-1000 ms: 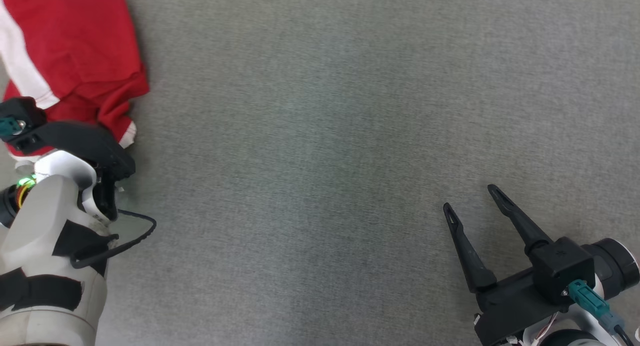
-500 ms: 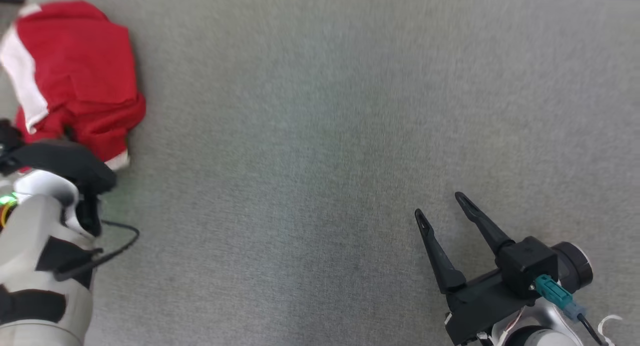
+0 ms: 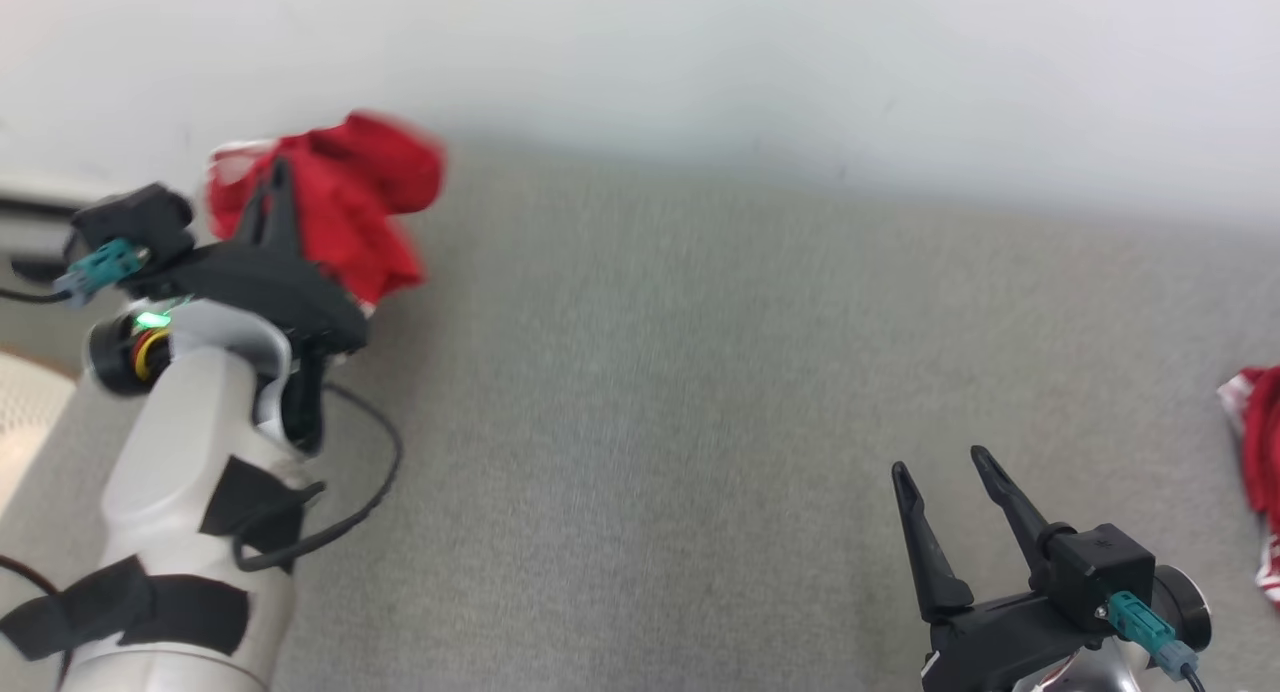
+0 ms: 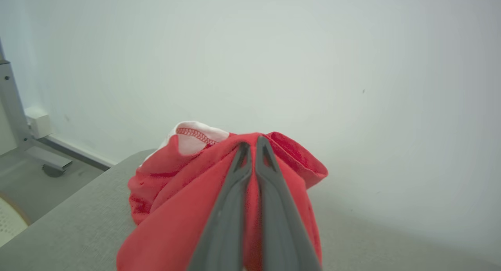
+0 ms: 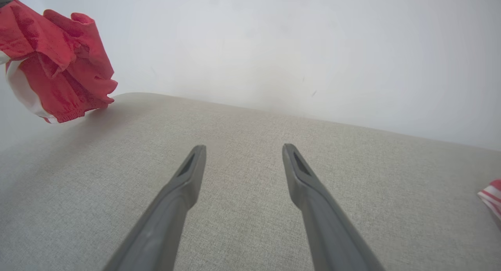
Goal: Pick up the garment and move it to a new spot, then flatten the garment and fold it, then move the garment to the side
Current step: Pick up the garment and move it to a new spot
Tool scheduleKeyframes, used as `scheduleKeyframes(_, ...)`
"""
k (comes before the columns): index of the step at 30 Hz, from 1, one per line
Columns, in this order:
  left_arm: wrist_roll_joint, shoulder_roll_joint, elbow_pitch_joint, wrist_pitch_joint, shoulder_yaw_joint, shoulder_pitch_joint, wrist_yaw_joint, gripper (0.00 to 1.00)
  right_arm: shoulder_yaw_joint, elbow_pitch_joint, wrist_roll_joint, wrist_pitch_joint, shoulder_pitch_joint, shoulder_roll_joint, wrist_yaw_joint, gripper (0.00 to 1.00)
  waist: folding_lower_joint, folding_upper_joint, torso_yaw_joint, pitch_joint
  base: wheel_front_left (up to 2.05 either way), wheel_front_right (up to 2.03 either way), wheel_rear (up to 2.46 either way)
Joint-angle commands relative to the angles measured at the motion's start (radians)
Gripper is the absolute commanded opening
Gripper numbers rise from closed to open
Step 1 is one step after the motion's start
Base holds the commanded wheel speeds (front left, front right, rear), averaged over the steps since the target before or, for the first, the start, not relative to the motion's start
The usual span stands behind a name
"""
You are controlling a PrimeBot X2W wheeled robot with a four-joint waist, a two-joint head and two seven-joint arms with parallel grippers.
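My left gripper (image 4: 252,145) pinched one red, white-trimmed garment (image 4: 176,185) above the grey fabric worktop's (image 3: 650,372) far left corner; my right gripper (image 5: 242,147) stood spread; one red-and-white striped cloth (image 3: 1262,442) lay at the right edge

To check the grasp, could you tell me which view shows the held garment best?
The left wrist view: the garment is close up, pinched in the shut left gripper. The right wrist view shows it small, at a corner; the head view, blurred.
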Motion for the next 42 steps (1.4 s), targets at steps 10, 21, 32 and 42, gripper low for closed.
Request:
scheduleKeyframes(10, -0.13, -0.044, -0.524, 0.144, -0.16, 0.098, -0.006, 0.0, 0.004, -0.018, -0.013, 0.003, 0.012, 0.02, -0.003, 1.0, 0.0002, 0.0001, -0.17, -0.118, 0.0, 0.0, 0.0)
scheduleKeyframes(21, -0.145, -0.05, -0.934, 0.256, -0.233, 0.229, 0.043, 0.0, 0.03, -0.025, -0.002, -0.008, -0.029, 0.023, -0.003, 1.0, 0.0002, 0.0001, -0.356, -0.021, 0.0, 0.0, 0.0)
scheduleKeyframes(32, -0.078, -0.009, -0.846, 0.273, -0.302, 0.304, 0.063, 0.0, 0.056, -0.008, 0.02, -0.035, -0.057, 0.024, -0.003, 1.0, 0.0002, 0.0001, -0.473, 0.065, 0.0, 0.0, 0.0)
scheduleKeyframes(42, -0.099, -0.022, -0.522, 0.168, -0.346, 0.403, 0.018, 1.0, 0.079, 0.031, 0.043, -0.054, -0.079, 0.025, -0.003, 1.0, 0.0002, 0.0001, -0.46, 0.058, 0.0, 0.0, 0.0)
